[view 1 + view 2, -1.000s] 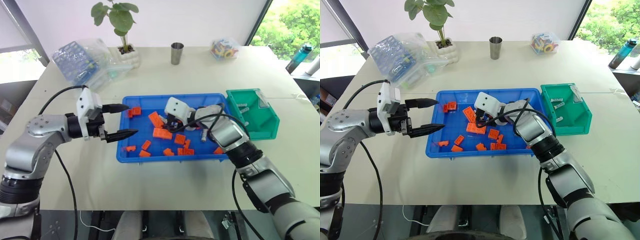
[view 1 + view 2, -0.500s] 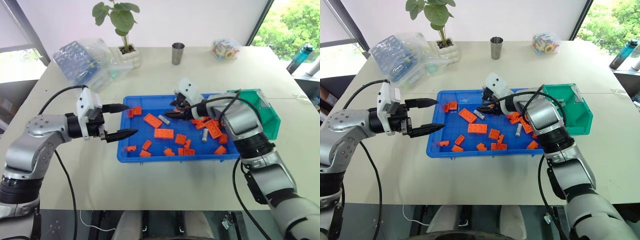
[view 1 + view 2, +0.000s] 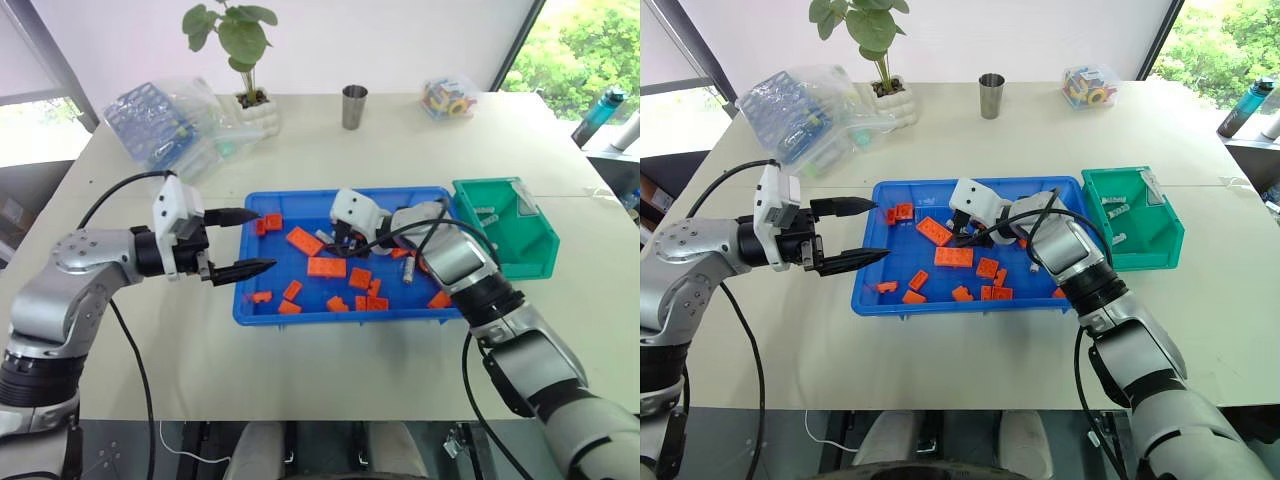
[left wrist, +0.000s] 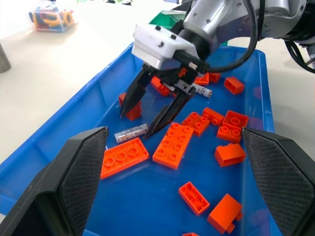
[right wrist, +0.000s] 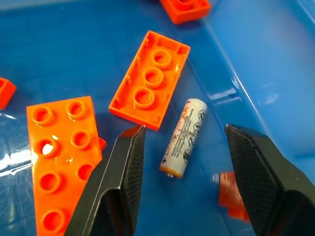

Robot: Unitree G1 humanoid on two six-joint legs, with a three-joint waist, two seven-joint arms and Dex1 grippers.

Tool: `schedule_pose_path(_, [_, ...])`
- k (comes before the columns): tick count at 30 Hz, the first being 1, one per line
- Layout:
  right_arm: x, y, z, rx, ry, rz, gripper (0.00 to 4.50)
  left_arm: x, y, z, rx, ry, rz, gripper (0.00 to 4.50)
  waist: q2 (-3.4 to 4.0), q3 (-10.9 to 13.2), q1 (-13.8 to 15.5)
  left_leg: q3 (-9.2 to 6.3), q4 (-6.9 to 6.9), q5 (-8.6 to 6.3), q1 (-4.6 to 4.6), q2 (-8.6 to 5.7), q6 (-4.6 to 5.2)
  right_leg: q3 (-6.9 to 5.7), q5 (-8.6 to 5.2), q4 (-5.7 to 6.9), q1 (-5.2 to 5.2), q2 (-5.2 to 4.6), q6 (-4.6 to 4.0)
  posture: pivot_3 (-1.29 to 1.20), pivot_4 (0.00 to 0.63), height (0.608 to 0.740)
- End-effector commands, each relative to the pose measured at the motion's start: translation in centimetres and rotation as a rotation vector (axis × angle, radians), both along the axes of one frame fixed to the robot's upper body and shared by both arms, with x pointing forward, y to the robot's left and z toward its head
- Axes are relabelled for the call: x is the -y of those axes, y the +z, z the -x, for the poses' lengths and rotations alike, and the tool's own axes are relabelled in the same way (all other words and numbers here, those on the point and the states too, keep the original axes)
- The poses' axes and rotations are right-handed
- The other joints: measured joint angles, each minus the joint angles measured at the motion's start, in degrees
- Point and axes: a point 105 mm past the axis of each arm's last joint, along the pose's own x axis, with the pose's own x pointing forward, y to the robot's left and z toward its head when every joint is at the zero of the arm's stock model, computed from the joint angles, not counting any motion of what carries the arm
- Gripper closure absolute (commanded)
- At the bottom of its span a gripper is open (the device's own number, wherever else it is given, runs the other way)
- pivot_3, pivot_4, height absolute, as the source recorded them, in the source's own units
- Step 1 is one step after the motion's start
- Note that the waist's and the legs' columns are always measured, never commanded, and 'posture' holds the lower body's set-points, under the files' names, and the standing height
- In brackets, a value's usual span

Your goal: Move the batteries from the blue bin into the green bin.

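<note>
The counter (image 3: 330,130) carries the blue bin (image 3: 262,309), strewn with orange bricks (image 3: 325,267), and the green bin (image 3: 530,245) just beside its right end. Over the blue bin's far side the right pincer (image 4: 147,120) hangs with fingers apart, straddling a battery (image 5: 183,137) that lies flat on the floor beside a brick. The left pincer (image 3: 252,241) hovers at the blue bin's left rim, apart and empty.

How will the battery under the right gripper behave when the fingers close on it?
The battery is a small smooth cylinder lying flat on the glossy floor of the blue bin, so it will probably roll or slip if only one finger nudges it. It looks rigid, so a firm pinch should be safe. The orange brick beside it may block rolling that way.
</note>
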Motion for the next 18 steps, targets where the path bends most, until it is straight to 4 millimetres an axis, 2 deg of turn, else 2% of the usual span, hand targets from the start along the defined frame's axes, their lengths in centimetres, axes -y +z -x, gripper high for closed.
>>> schedule_pose_path(1, [-0.4,0.9,-0.3,0.028,0.025,0.014,1.87,-0.1,1.2,0.1,0.061,0.002,-0.005,0.00,0.00,0.0,0.0,0.00,0.00,0.00,0.00,0.00,0.00,0.00,0.00,0.00,0.00,0.00,0.00,0.00,0.150,0.716])
schedule_pose_path(9, [0.8,-0.3,-0.9,-0.041,-0.008,0.015,1.87,-0.1,1.2,0.2,0.062,0.006,-0.001,0.00,0.00,0.0,0.0,-0.01,0.00,0.00,0.01,0.00,-0.01,-0.01,0.00,0.00,0.01,0.00,0.00,0.00,0.150,0.716])
schedule_pose_path(12, [0.9,-0.5,-0.8,-0.066,-0.009,0.002,2.62,-0.2,1.1,0.2,0.063,0.007,-0.002,0.00,0.00,0.0,0.0,-0.01,0.00,0.00,0.01,0.00,0.00,-0.01,0.00,0.00,0.02,0.00,0.00,0.00,0.150,0.716])
schedule_pose_path(15, [0.7,-0.4,-0.7,-0.067,-0.007,-0.013,4.11,-0.1,1.1,0.2,0.063,0.006,-0.001,0.00,0.00,0.0,0.0,-0.01,0.00,0.00,0.01,0.00,0.00,-0.01,0.00,0.00,0.02,0.00,0.00,0.00,0.150,0.716])
schedule_pose_path(16, [0.4,-0.1,-0.5,-0.069,-0.006,-0.036,4.43,-0.1,1.1,0.2,0.062,0.004,0.000,0.00,0.00,0.0,-0.1,-0.01,0.00,0.00,0.01,0.00,0.00,-0.01,0.00,0.00,0.02,0.00,0.00,0.00,0.150,0.716])
schedule_pose_path(18, [0.0,1.1,-0.1,-0.091,-0.020,-0.118,4.46,0.0,1.1,0.2,0.060,0.000,0.000,0.00,0.00,0.0,0.0,-0.02,0.00,0.00,0.01,0.00,0.00,-0.01,0.00,0.00,0.02,0.00,0.00,0.00,0.150,0.716])
